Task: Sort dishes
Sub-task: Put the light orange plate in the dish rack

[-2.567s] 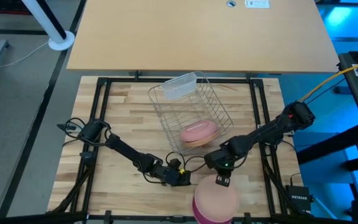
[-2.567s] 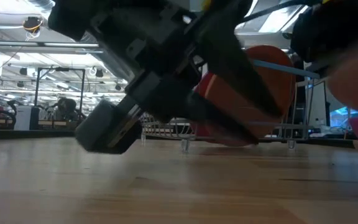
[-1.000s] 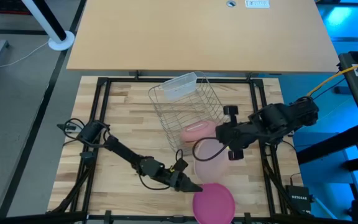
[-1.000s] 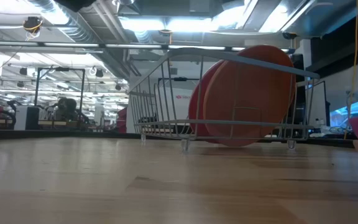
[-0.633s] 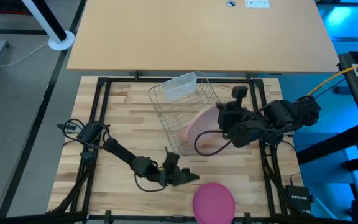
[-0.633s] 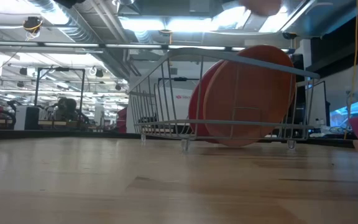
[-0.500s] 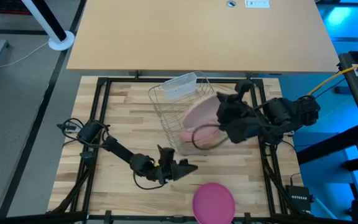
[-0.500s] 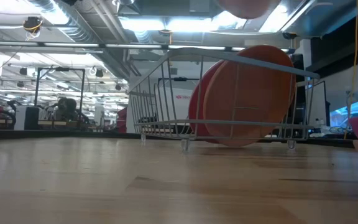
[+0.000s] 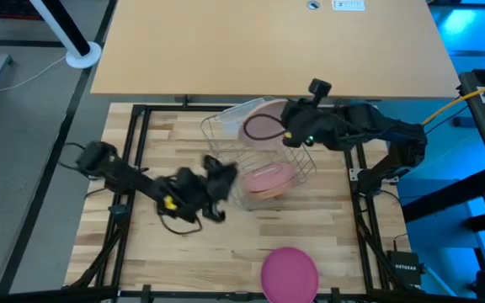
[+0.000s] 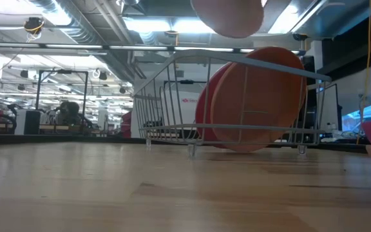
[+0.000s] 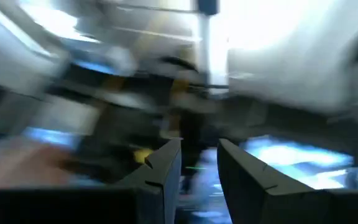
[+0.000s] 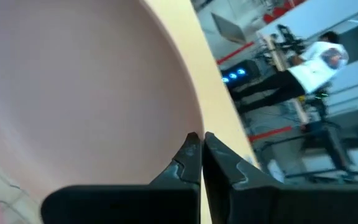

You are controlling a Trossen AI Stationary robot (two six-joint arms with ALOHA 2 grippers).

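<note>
My right gripper [image 9: 284,133] is shut on a pale pink plate [image 9: 263,128], held in the air above the far end of the silver wire rack [image 9: 226,151]. In the low view this plate [image 10: 228,17] hangs over the rack [image 10: 172,96]. A pink-red plate and an orange plate [image 10: 256,96] stand on edge inside the rack, leaning on its wires. A magenta plate [image 9: 290,271] lies flat near the table's near edge. My left gripper [image 9: 222,173] is raised just left of the rack, open, with nothing between its fingers [image 11: 166,168]. My right gripper pinches the pale pink plate's rim [image 12: 190,121] between its two fingers [image 12: 187,155]. They reach it from the table's right side. The plate is lifted clear and tilted, with its hollow face [image 12: 73,93] toward the wrist camera.
A clear plastic tub [image 9: 244,114] sits at the rack's far end. Black frame bars [image 9: 138,135] run along the table's edges. A lighter tabletop [image 9: 268,50] lies beyond the far edge. A person [image 12: 319,62] stands in the room behind.
My right gripper has carried the pale pink plate toward the table's far edge, from beside the rack's near end to above its far end, tipping it. My left gripper has risen from beside the magenta plate, gone toward the far left and rolled over.
</note>
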